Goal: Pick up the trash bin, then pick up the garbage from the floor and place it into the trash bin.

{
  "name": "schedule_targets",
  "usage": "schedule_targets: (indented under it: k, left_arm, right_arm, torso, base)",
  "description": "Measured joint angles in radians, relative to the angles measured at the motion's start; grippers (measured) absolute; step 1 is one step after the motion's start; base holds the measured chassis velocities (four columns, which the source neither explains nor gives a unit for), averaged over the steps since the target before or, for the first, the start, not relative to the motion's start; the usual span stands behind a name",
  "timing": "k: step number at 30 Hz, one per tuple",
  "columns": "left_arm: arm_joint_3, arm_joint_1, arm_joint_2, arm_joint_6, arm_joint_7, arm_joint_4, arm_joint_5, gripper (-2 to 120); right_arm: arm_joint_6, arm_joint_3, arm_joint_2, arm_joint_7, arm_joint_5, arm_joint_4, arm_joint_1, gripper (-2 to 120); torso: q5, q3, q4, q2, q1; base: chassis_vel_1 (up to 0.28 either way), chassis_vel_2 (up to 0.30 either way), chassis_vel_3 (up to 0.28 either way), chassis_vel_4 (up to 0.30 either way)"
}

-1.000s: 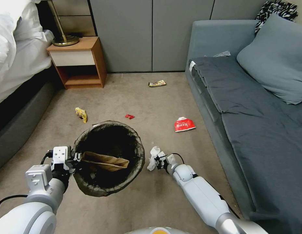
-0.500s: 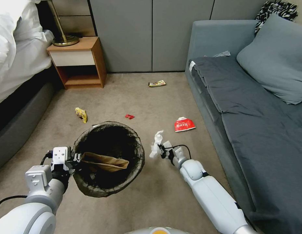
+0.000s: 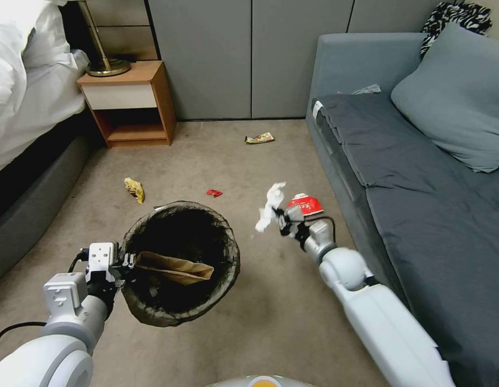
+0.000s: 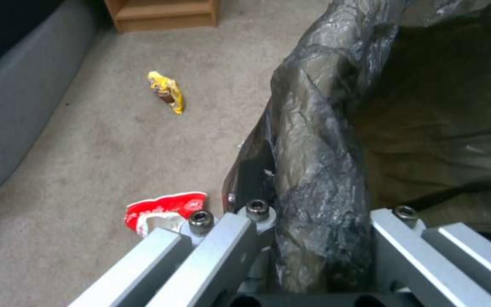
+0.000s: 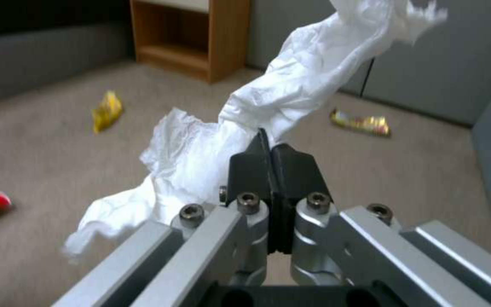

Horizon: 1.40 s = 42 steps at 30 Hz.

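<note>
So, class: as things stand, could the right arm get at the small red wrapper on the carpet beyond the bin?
Probably not yet: the right gripper is shut on the crumpled white tissue, though bare carpet leaves the way to the small red wrapper free.

Beige carpet floor (image 3: 270, 317) all over, pretty standard bedroom-ish setup. Far left there's a wooden nightstand (image 3: 132, 102) with a white drawer front and an open shelf under it, and a brass lamp base (image 3: 107, 66) sitting on top. Left of that is a bed with white bedding (image 3: 23, 91) hanging over a dark grey frame. Right side is a grey sofa (image 3: 421, 215) with a darker grey sheet spread on the seat, a big grey cushion (image 3: 458, 102) at the far end, and some black-and-white patterned fabric (image 3: 457, 15) behind it. Grey panelled wall (image 3: 249, 59) at the back.
</note>
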Motion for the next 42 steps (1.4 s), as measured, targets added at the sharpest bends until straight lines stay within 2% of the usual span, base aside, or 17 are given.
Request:
schedule_targets:
  k: [5, 7, 9, 10, 13, 17, 21, 27, 30, 33, 42]
  left_arm:
    - [0.005, 0.000, 0.006, 0.001, 0.000, 0.000, 0.000, 1]
    - [0.006, 0.000, 0.006, 0.001, 0.000, 0.000, 0.000, 1]
    - [0.008, 0.000, 0.012, 0.002, 0.000, 0.000, -0.001, 1]
    - [0.008, 0.000, 0.012, 0.002, 0.000, 0.000, -0.001, 1]
    - [0.009, -0.002, 0.019, 0.003, 0.000, 0.000, -0.004, 1]
    - [0.011, -0.005, 0.020, 0.004, 0.000, 0.000, -0.004, 1]
    - [0.022, -0.009, 0.012, 0.005, 0.000, 0.000, 0.001, 1]
    - [0.026, -0.012, 0.013, 0.005, 0.000, 0.000, 0.003, 1]
    - [0.026, -0.013, 0.014, 0.006, 0.000, 0.000, 0.003, 1]
    - [0.027, -0.016, 0.015, 0.006, 0.000, 0.000, 0.003, 1]
    - [0.028, -0.016, 0.014, 0.006, 0.001, 0.000, 0.003, 1]
  right_arm:
    - [-0.011, 0.010, -0.081, 0.004, 0.089, 0.121, 0.027, 0]
    - [-0.014, 0.010, -0.090, 0.003, 0.106, 0.134, 0.031, 0]
    - [-0.047, -0.003, -0.146, -0.018, 0.225, 0.224, 0.056, 0]
    - [-0.047, -0.003, -0.146, -0.018, 0.225, 0.224, 0.056, 0]
    - [-0.106, -0.035, -0.201, -0.020, 0.358, 0.343, 0.099, 0]
    - [-0.122, -0.060, -0.216, -0.011, 0.430, 0.391, 0.133, 0]
    - [-0.141, -0.147, -0.226, 0.002, 0.564, 0.465, 0.225, 0]
    - [-0.169, -0.256, -0.232, 0.004, 0.581, 0.498, 0.281, 0]
    - [-0.174, -0.274, -0.234, 0.004, 0.581, 0.503, 0.286, 0]
    - [-0.196, -0.358, -0.251, 0.002, 0.571, 0.532, 0.298, 0]
    - [-0.207, -0.410, -0.265, -0.012, 0.534, 0.533, 0.294, 0]
  torso:
    - [0.0000, 0.000, 0.0000, 0.000, 0.000]
    - [0.0000, 0.000, -0.0001, 0.000, 0.000]
    - [0.0001, 0.000, 0.0000, 0.000, 0.000]
    - [0.0001, 0.000, 0.0000, 0.000, 0.000]
    - [-0.0003, 0.000, 0.0000, 0.000, 0.000]
    - [-0.0003, 0.000, -0.0001, 0.000, 0.000]
    - [-0.0002, 0.000, 0.0001, 0.000, 0.000]
    - [-0.0003, 0.000, 0.0001, 0.000, 0.000]
    - [-0.0002, 0.000, 0.0000, 0.000, 0.000]
    - [-0.0003, 0.000, 0.0000, 0.000, 0.000]
    - [-0.0002, 0.000, -0.0001, 0.000, 0.000]
  base:
    - [0.000, 0.000, 0.000, 0.000]
    - [0.000, 0.000, 0.000, 0.000]
    - [0.000, 0.000, 0.000, 0.000]
    - [0.000, 0.000, 0.000, 0.000]
    - [0.000, 0.000, 0.000, 0.000]
    - [0.000, 0.000, 0.000, 0.000]
    - [0.000, 0.000, 0.000, 0.000]
    - [0.000, 0.000, 0.000, 0.000]
    - [0.000, 0.000, 0.000, 0.000]
    - [0.000, 0.000, 0.000, 0.000]
    - [0.000, 0.000, 0.000, 0.000]
